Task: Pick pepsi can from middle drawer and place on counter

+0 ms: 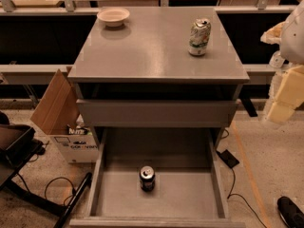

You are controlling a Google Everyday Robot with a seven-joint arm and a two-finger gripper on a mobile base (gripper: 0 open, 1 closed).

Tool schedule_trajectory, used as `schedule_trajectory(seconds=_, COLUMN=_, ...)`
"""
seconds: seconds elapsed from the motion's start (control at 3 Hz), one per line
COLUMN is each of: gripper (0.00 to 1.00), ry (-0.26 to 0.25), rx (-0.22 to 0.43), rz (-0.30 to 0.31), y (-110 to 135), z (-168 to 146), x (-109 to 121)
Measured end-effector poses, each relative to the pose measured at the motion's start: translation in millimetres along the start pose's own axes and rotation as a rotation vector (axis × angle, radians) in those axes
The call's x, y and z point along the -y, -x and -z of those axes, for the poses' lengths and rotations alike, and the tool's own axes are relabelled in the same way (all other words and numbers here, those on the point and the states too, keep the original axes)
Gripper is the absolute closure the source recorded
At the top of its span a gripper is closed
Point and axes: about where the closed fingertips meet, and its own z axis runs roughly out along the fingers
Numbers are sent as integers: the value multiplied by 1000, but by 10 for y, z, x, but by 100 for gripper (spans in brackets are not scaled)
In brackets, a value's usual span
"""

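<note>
Standing before the grey cabinet (88,91), I record the following. The middle drawer (190,198) is pulled fully out from the cabinet's front, its flat floor and low side walls exposed. The pepsi can (147,178) stands upright on that floor, near the centre and slightly toward the cabinet's left side, touching neither wall. Above the open drawer, a plain drawer front (156,113) sits out a little from the cabinet body, with a dark gap above it. The table (142,56), being the cabinet's flat top, carries two items: a pale white-and-green can (199,37) upright toward the cabinet's right side, and a shallow light bowl (113,16) at its rear left corner, the two well apart. The pincer (285,96) hangs off the cabinet's right side, higher than the top edge, clear of the table and well away from the pepsi can; whether it is spread or pressed together I cannot tell. A cardboard box (57,108) with an open flap stands on the floor by the cabinet's left side. A dark cable (237,194) trails on the floor to the cabinet's right.
</note>
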Motion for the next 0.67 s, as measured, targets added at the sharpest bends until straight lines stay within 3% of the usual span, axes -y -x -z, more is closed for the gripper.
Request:
schedule_trajectory(seconds=0.33, gripper=0, ry=-8, rx=0, rz=-2, y=-2, z=24, x=3)
schedule_trajectory(seconds=0.67, gripper=0, ry=-17, rx=50, rz=-17, y=-61, z=-139, x=39)
